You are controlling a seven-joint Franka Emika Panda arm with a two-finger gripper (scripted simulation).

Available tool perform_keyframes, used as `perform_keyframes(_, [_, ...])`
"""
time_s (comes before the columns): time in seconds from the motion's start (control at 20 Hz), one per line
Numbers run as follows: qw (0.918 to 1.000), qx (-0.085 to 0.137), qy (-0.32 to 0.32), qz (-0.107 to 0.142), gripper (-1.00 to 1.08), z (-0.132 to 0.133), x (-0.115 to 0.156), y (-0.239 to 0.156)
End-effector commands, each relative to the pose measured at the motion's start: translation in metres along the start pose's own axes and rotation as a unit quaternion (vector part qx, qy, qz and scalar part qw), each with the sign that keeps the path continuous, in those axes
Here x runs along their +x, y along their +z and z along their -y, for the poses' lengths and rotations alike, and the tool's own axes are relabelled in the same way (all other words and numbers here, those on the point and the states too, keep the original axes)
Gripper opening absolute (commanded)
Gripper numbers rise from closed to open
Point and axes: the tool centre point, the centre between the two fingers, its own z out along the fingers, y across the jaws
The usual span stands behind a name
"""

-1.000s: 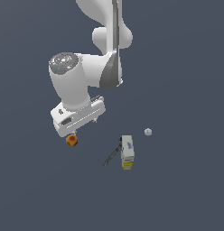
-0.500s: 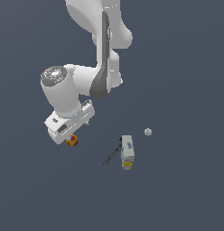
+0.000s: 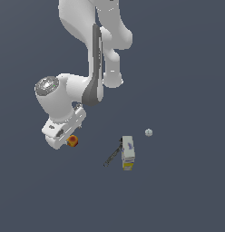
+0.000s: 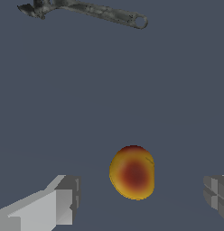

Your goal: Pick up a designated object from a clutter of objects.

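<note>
The designated object, an orange-yellow ball with a dark red patch (image 3: 72,141), lies on the dark floor at the exterior view's left. In the wrist view the ball (image 4: 132,172) sits between my two fingers. My gripper (image 4: 141,197) is open, with a gap on each side of the ball; one finger (image 4: 64,200) and the other finger (image 4: 215,193) do not touch it. In the exterior view my gripper (image 3: 68,140) is still above the ball, its fingers mostly hidden by the white hand.
A thin dark wrench-like stick (image 3: 113,156) lies beside a white oblong box with a yellow end (image 3: 128,152), to the exterior view's right of the ball. The stick also shows in the wrist view (image 4: 86,12). A tiny whitish ball (image 3: 149,132) lies further right.
My wrist and hand have shifted a little toward the exterior view's left and the arm has reposed. The ball stays in the same spot.
</note>
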Motion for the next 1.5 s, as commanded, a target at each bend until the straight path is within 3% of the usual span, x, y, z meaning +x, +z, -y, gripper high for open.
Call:
perform_keyframes(0.0, [0.9997,-0.001,-0.023,-0.001,1.0,-0.002,-0.007,0.008])
perform_keyframes(0.55, [0.997,-0.002,-0.077,-0.004,1.0,-0.006,-0.025,0.027])
perform_keyframes(1.0, [0.9968,-0.002,-0.08,-0.004,1.0,-0.006,-0.026,0.034])
perform_keyframes(1.45, [0.9967,-0.002,-0.081,-0.004,1.0,-0.005,-0.026,0.072])
